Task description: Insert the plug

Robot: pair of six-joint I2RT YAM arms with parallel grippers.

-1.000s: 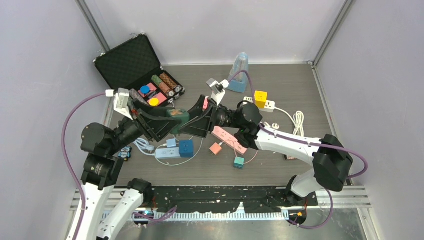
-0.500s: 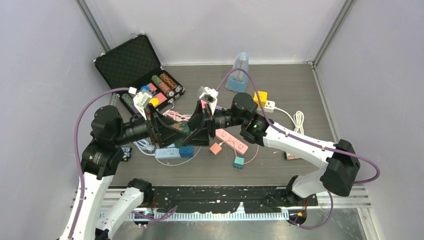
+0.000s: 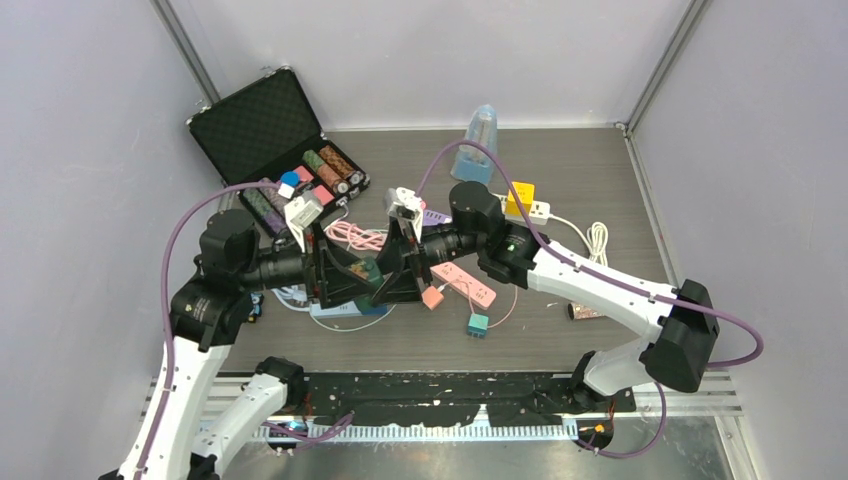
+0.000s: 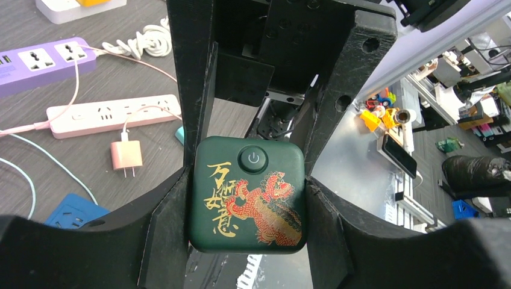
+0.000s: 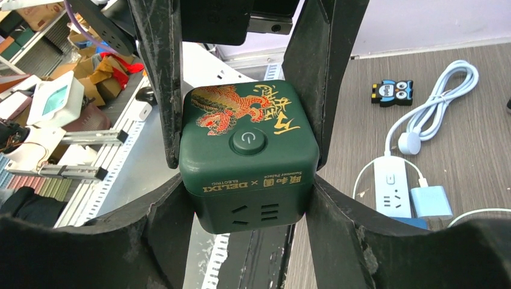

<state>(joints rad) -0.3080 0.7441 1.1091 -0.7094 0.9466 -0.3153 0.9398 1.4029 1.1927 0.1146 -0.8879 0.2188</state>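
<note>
Soft, even overhead light leaves all three views bright with only faint shadows, the green cube (image 5: 249, 150) between the fingers (image 5: 150, 229) sharp and lightly sheened on top, the near fingers themselves dark and slightly blurred, and the background beyond them bowed by wide-angle distortion.

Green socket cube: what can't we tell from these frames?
- Top view: green socket cube is nearly all hidden between the left gripper and right gripper.
- Left wrist view: only its button face shows; the jaws cover both sides.
- Right wrist view: one socket face shows, in shadow; the underside is out of sight.
- No view shows whether the cube has a cord, or which plug goes in.
</note>
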